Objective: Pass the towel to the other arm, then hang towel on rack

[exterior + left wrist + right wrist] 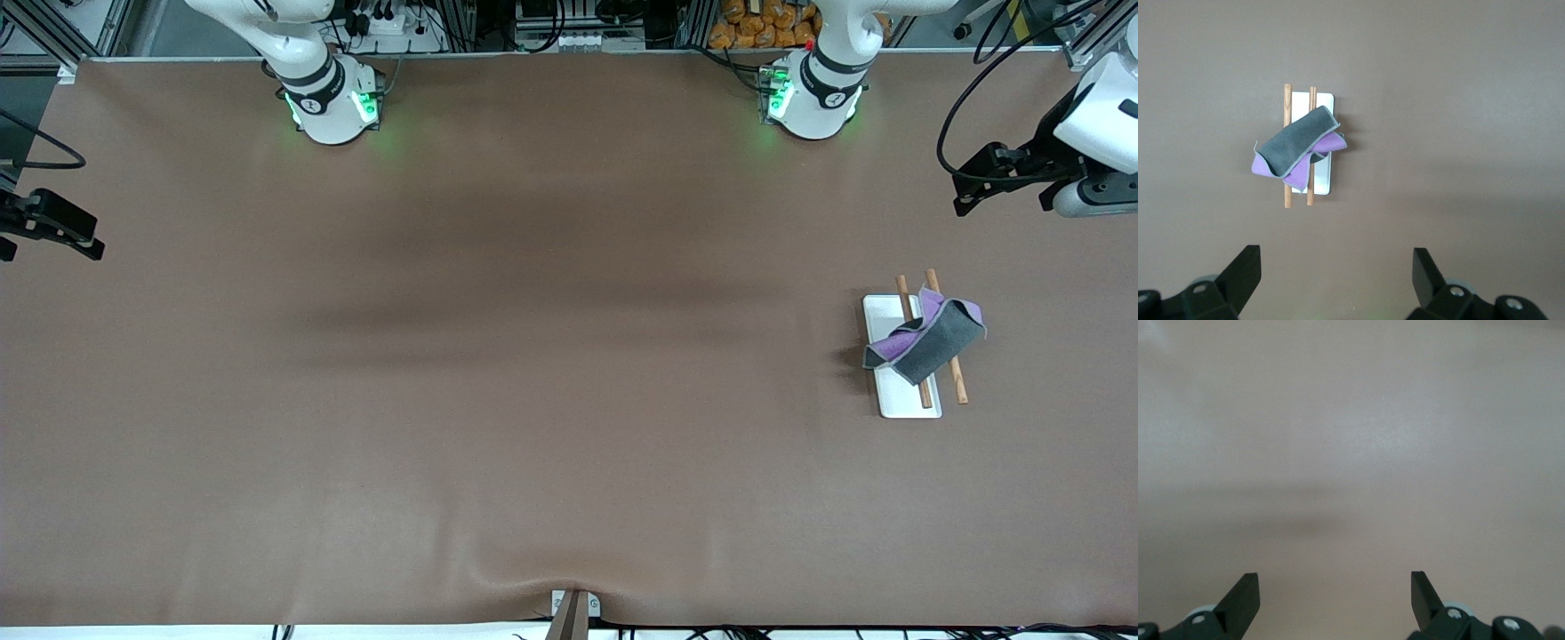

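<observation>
The towel (pixel 929 342), dark grey on one face and purple on the other, lies draped across the two brown rods of the rack (pixel 889 391), near the left arm's end of the table. It also shows in the left wrist view (pixel 1295 143) over the rack (pixel 1325 180), whose rod ends stick out on both sides. My left gripper (pixel 965 196) is open and empty, held up above the table edge at the left arm's end, apart from the rack; its own view (pixel 1337 267) shows bare table between its fingers. My right gripper (pixel 84 244) is open and empty at the right arm's end (pixel 1335 590).
The brown table cover (pixel 533 400) spreads wide between the two arms. A small clamp (pixel 573 612) sits at the table edge nearest the front camera. Cables and orange items (pixel 765 27) lie past the arm bases.
</observation>
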